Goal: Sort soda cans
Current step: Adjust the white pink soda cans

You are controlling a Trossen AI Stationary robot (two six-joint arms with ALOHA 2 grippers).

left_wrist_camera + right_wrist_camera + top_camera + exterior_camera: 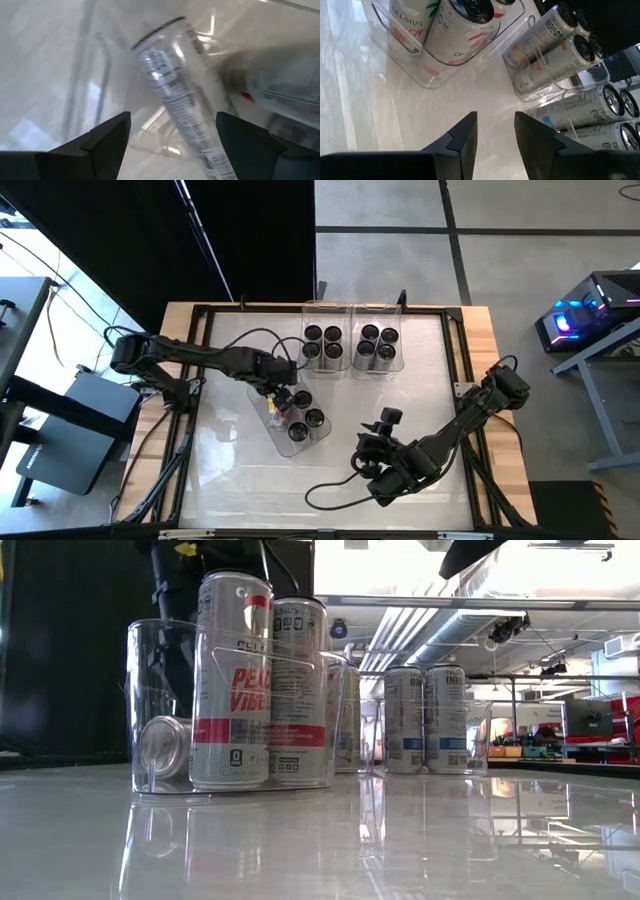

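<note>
Silver soda cans stand in three clear bins. The near bin (262, 420) sits slanted at the table's middle. It holds three upright cans (314, 418) and one can lying on its side (175, 75), which the low view also shows (165, 745). My left gripper (281, 396) hangs open over this bin's left end, and its fingers (107, 137) stand on either side of the lying can (273, 410) without clearly touching it. My right gripper (387, 418) is open and empty near the table's right side, pointing at the bins (495, 131).
Two more clear bins stand side by side at the far edge, the left one (327, 366) and the right one (378, 368), each with several upright cans. A dark frame runs round the table. Cables trail from both arms over the table top.
</note>
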